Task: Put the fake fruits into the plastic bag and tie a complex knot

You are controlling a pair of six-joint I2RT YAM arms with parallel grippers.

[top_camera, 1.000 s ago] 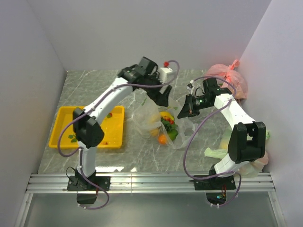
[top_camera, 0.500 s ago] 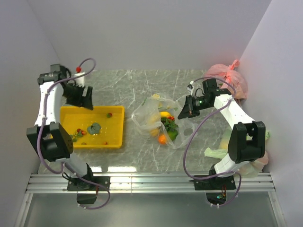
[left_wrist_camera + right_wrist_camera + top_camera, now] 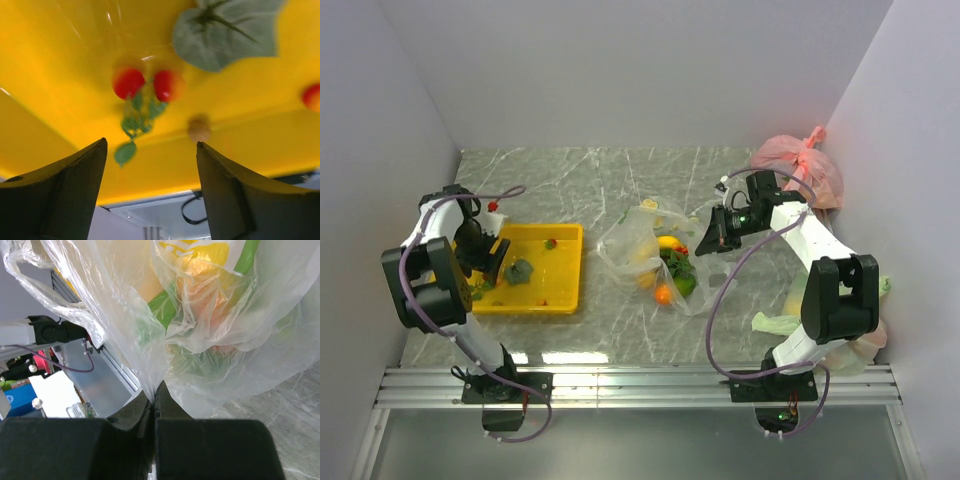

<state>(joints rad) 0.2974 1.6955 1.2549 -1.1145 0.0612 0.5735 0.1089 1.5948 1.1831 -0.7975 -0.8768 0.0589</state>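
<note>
The plastic bag (image 3: 638, 240) lies at mid-table with a yellow fruit (image 3: 668, 242), an orange (image 3: 663, 294), green grapes (image 3: 684, 283) and red berries (image 3: 681, 249) inside. My right gripper (image 3: 706, 238) is shut on a bunched fold of the bag's film (image 3: 150, 365); fruits show through the film (image 3: 210, 315). My left gripper (image 3: 492, 262) is open and empty, low over the yellow tray (image 3: 565, 272). In the left wrist view its fingers (image 3: 65, 195) frame the tray floor just below two red berries (image 3: 129, 83) on a green stem, beside a grey-green leaf (image 3: 225, 30).
A small tan ball (image 3: 199, 129) and another red berry (image 3: 312, 96) lie in the tray. A pink knotted bag (image 3: 802, 165) sits at the back right. Pale green bags (image 3: 775, 322) lie by the right arm's base. Walls close in left, back and right.
My left arm swung from above the bag to the far left, then came down over the yellow tray. My right gripper kept its hold on the bag.
</note>
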